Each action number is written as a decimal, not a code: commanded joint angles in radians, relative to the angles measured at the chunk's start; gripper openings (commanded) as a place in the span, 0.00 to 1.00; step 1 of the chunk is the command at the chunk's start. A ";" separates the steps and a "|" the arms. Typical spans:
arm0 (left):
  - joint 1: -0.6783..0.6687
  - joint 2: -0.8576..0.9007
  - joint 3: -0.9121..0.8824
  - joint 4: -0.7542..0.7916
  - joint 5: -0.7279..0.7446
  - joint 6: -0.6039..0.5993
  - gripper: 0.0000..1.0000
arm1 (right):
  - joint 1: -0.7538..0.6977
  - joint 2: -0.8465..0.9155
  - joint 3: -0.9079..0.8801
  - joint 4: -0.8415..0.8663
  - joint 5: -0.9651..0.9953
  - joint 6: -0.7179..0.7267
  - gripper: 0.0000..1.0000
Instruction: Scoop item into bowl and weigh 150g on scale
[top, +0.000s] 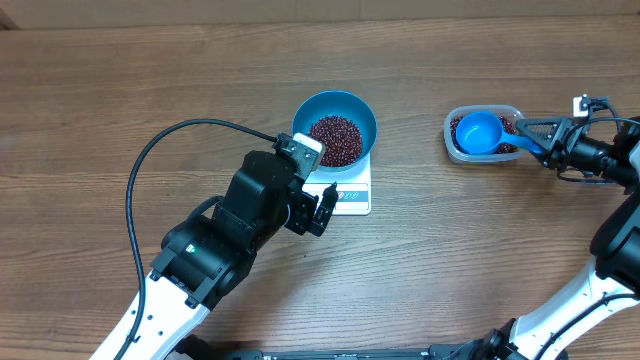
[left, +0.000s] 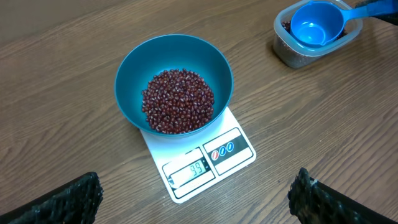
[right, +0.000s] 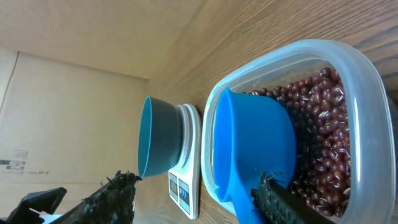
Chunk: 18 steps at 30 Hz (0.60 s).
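Note:
The blue bowl (top: 305, 110) stands on the white scale (top: 350, 195) and holds a heap of red-brown beans (top: 335, 140). My left gripper (top: 322, 212) hangs open just in front of the scale (left: 230, 149) with nothing between its fingers. In its wrist view the bowl (left: 134, 68) and beans (left: 178, 101) lie ahead. At the right, a blue scoop (top: 480, 132) rests in the clear container (top: 455, 150) of beans (right: 323, 124). My right gripper (top: 535, 135) is open around the scoop's handle; one finger (right: 280, 199) lies against the scoop (right: 249, 143).
The scale's display (left: 189, 169) is lit and faces the table's front edge. A black cable (top: 160, 150) loops over the left part of the wooden table. The container (left: 286, 53) sits about a bowl's width to the right of the scale.

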 joint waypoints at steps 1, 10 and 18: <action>0.005 -0.011 -0.001 0.004 0.013 0.004 0.99 | -0.002 0.008 0.000 0.005 0.021 -0.008 0.59; 0.005 -0.011 -0.001 0.004 0.013 0.004 1.00 | -0.002 0.008 0.000 0.001 0.074 -0.008 0.56; 0.005 -0.011 -0.001 0.003 0.013 0.004 1.00 | -0.001 0.008 0.000 -0.008 0.077 -0.008 0.56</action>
